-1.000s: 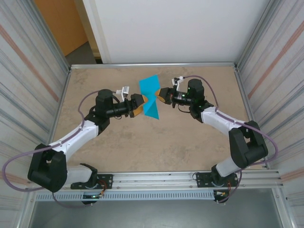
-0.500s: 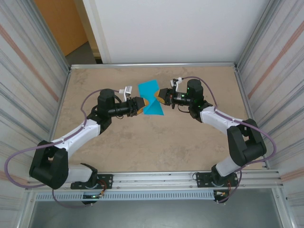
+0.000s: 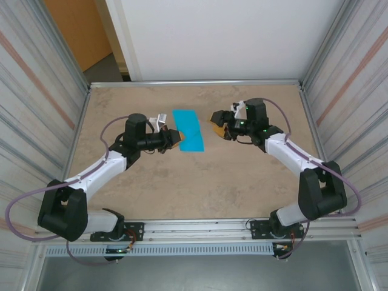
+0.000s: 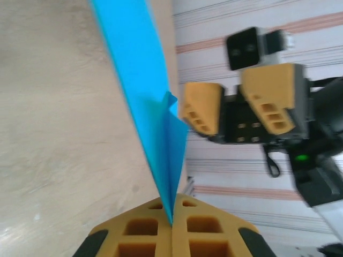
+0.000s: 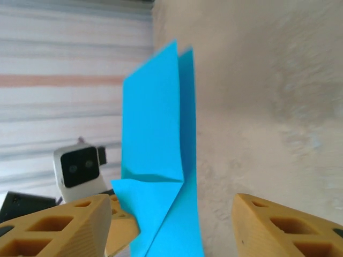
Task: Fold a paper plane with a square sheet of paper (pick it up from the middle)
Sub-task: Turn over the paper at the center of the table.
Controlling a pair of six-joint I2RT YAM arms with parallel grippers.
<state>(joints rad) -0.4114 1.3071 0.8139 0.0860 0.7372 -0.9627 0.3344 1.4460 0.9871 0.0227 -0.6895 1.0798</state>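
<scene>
Fingers [image 4: 140,231] of the left gripper [image 4: 172,214] are pressed together on one edge of the square sheet of paper [image 3: 188,130], pinching both layers at once, and we judge that grip is there to keep the doubled sheet from springing open. The right gripper [image 3: 218,125] stands just beside the opposite long edge, apart from it, its fingers [image 5: 64,225] spread wide and holding nothing. We judge it is free to come in for the next crease. The sheet is doubled into a long narrow rectangle, lying roughly level over the far middle of the table [image 3: 151,182], between the two grippers. Its underside does not touch the surface. No nose folds are visible, so the plane is at an early step by our reading. The paper is thin, turquoise, plain and matte. In the right wrist view the two layers sit slightly offset at the far end, and a small triangular crease shows near the pinched end. In the left wrist view it reads almost edge-on, a stiff blade with one loose flap lifting. The finger pads are ochre plastic, blocky, with open rectangular cells. The arms are black and white with purple cables looping off them. The table top is beige and mottled, stone-like and smooth; ribbed metal walls [image 3: 36,91] close in both sides
</scene>
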